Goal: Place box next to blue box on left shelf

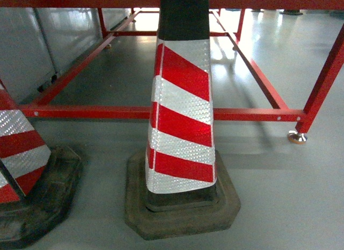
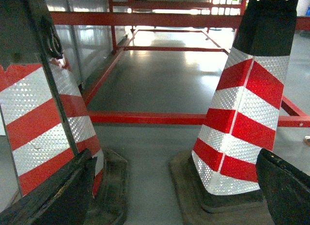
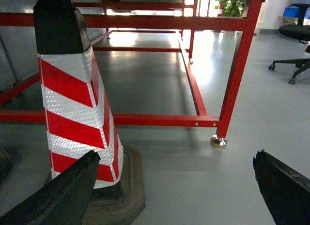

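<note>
A big cone (image 1: 183, 107) with red and white stripes stands on the grey floor (image 1: 290, 196), right in front of the robot. A second cone (image 1: 19, 148) stands just left of the big cone. Behind the big cone runs a red frame (image 1: 102, 112), low over the floor. The frame's round foot (image 1: 296, 136) sits to the right of the big cone. The left gripper (image 2: 169, 196) has its fingers (image 2: 53, 196) spread wide apart, holding nothing, with the big cone's base between them. The right gripper (image 3: 174, 186) is spread wide too, holding nothing, just right of the big cone. An office chair (image 3: 298, 38) stands far right of the cone. The box and the shelf are not in sight.
</note>
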Robot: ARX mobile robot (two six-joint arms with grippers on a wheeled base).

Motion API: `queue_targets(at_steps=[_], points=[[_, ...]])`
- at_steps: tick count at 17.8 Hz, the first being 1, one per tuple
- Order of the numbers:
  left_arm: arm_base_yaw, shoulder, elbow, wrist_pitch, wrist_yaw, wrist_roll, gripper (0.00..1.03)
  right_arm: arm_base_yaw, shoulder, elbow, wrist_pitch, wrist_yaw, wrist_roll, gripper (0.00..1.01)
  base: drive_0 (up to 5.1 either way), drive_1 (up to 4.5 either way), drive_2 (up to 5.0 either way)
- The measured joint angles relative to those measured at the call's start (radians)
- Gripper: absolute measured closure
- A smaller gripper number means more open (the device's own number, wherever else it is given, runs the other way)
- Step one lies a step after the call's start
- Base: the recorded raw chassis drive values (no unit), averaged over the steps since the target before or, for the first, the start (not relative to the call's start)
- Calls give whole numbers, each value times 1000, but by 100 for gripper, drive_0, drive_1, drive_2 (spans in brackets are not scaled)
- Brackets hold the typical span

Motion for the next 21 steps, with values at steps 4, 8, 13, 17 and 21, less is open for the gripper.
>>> queue_targets(at_steps=[4, 8, 13, 17, 21], points=[[0, 0, 0, 0, 0, 0, 5, 0, 0, 0, 0, 0, 0, 3, 0, 0, 0], [0, 0, 0, 0, 0, 0, 5, 0, 0, 0, 0, 0, 0, 3, 0, 0, 0], [0, 0, 0, 0, 0, 0, 5, 0, 0, 0, 0, 0, 0, 3, 0, 0, 0], [0, 0, 0, 0, 0, 0, 5, 0, 0, 0, 0, 0, 0, 3, 0, 0, 0], [0, 0, 0, 0, 0, 0, 5, 0, 0, 0, 0, 0, 0, 3, 0, 0, 0]])
